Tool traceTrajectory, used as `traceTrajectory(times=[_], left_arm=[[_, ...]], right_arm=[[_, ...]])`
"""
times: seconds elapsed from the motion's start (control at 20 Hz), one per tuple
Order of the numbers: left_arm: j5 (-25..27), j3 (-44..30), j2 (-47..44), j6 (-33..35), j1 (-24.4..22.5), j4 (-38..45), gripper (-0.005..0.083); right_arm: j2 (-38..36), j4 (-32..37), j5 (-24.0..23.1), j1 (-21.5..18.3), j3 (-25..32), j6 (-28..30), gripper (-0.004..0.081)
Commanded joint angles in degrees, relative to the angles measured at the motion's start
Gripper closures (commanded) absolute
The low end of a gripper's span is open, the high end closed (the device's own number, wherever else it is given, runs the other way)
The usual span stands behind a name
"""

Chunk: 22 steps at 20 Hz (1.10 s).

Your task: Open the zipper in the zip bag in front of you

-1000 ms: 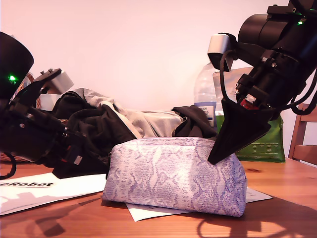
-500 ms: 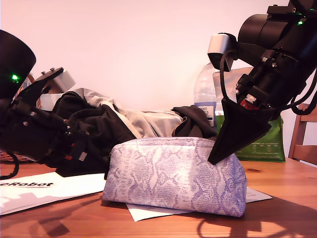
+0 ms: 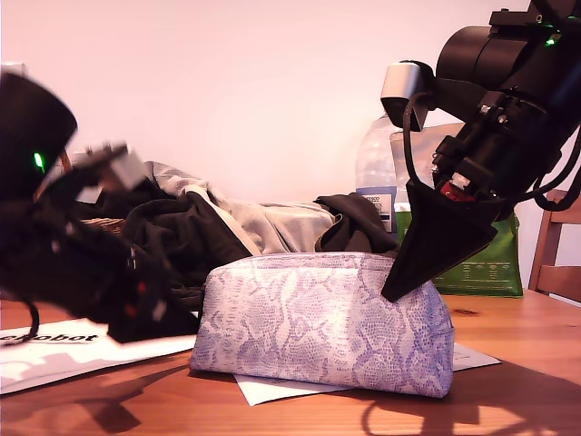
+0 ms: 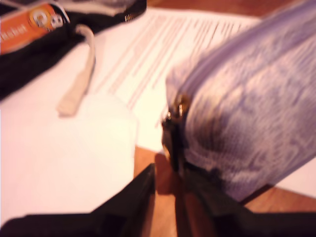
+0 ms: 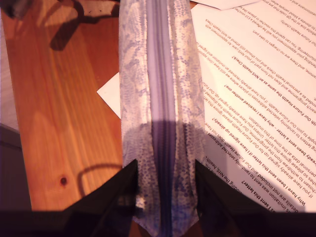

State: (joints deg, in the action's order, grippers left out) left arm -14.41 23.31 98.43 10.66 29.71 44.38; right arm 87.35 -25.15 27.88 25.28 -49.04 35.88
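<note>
Soft lilac-and-cream snakeskin-print zip bag sits lower centre of the exterior view on the brown wooden table, lying over white printed paper sheets. Its thin lilac zipper runs along the top ridge and looks shut along the visible length, so contents not visible. Small black tab pull with metal eyelet hangs at the bag end toward the exterior view's left; blurry.

My first gripper, lower centre of its wrist picture, has black jaws slightly apart with the tab pull between or just above them; actual grip cannot be told from blur. My second gripper straddles the bag's other end, jaws pressed on both sides of the fabric.

Behind the bag: heap of dark and grey clothing, clear plastic bottle, green foil bag at centre right, contents unseen.
</note>
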Motion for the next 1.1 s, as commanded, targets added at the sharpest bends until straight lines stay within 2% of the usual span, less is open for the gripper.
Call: traceTrajectory(times=[0.0,0.2,0.35,0.4,0.7,0.8,1.05], left_arm=[[0.0,0.3,0.2,-0.2,0.7,1.6,0.0695],[0.0,0.4,0.2,-0.2,0.7,5.5,0.0685],[0.0,0.4,0.2,-0.3,0.7,5.4,0.0591],[0.0,0.4,0.2,-0.3,0.7,5.4,0.0585],[2.9,0.5,0.2,-4.6,0.7,7.8,0.0618],[2.6,0.5,0.2,-4.7,0.7,7.8,0.0643],[2.0,0.9,0.2,-4.7,1.2,7.7,0.0644]], right_arm=[[0.9,-0.1,0.1,0.6,-0.6,0.1,0.0476],[0.9,-0.2,0.1,0.6,-0.6,0.1,0.0476],[0.9,-0.1,0.1,0.6,-0.6,0.1,0.0476],[0.9,0.0,0.1,0.6,-0.6,0.1,0.0476],[0.9,0.0,0.1,0.6,-0.6,0.1,0.0476],[0.9,0.0,0.1,0.6,-0.6,0.1,0.0476],[0.9,0.0,0.1,0.6,-0.6,0.1,0.0476]])
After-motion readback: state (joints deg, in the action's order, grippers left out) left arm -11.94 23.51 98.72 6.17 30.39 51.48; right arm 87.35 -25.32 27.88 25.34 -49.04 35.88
